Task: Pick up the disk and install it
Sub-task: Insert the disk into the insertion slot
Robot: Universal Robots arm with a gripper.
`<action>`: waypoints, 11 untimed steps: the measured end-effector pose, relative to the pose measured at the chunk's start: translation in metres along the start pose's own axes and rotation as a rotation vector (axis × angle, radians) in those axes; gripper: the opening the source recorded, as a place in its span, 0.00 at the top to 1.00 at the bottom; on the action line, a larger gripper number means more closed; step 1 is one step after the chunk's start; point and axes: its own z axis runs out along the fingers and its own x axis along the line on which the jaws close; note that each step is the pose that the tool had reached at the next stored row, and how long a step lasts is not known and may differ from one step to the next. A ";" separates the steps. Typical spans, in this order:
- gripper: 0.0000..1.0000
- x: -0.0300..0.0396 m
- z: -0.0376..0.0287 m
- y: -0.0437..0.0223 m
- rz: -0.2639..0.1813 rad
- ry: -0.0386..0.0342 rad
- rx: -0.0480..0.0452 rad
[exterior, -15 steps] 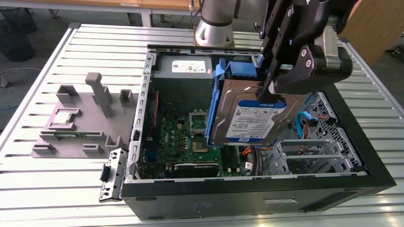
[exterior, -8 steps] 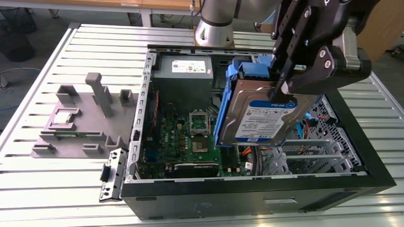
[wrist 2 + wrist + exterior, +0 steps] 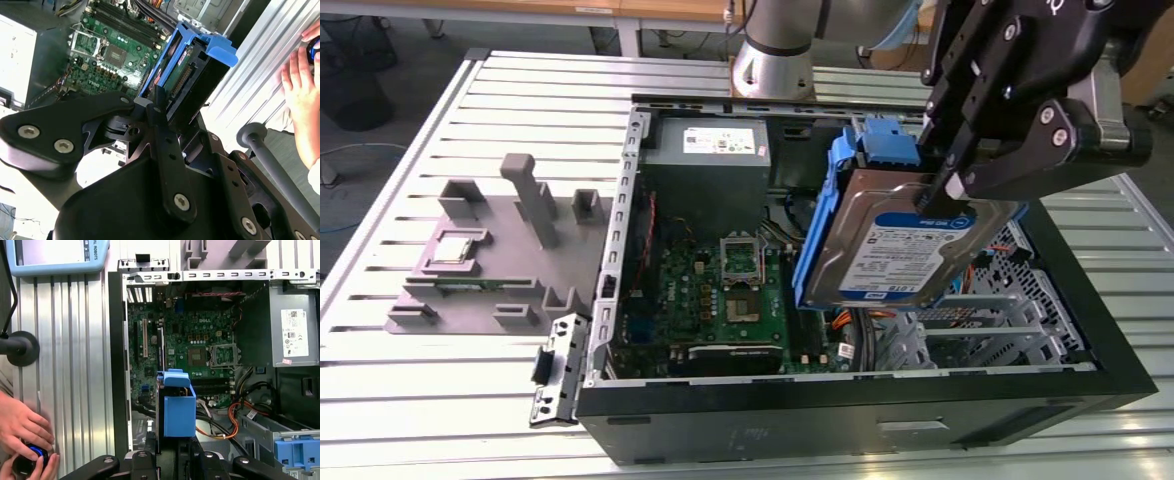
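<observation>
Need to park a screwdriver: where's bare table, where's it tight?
Bare: table slats in front of the grey fixture and behind it, at the exterior view's left. Crowded: inside the case, under the disk the gripper holds; in the first wrist view a hand is over the slats beside the case.

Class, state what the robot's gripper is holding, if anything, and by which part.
The gripper holds the silver hard drive in blue plastic rails, pinched across its faces at the upper end.

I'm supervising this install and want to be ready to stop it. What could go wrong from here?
The disk hangs tilted in the gripper, held near one end; it could slip onto the motherboard. Orange cables lie near the drive cage and could snag it.
</observation>
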 end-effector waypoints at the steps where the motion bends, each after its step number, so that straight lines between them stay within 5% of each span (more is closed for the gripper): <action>1: 0.65 -0.0001 0.0000 -0.0009 0.000 0.0000 0.0000; 11: 0.65 -0.0001 0.0000 -0.0024 0.000 0.0000 0.0000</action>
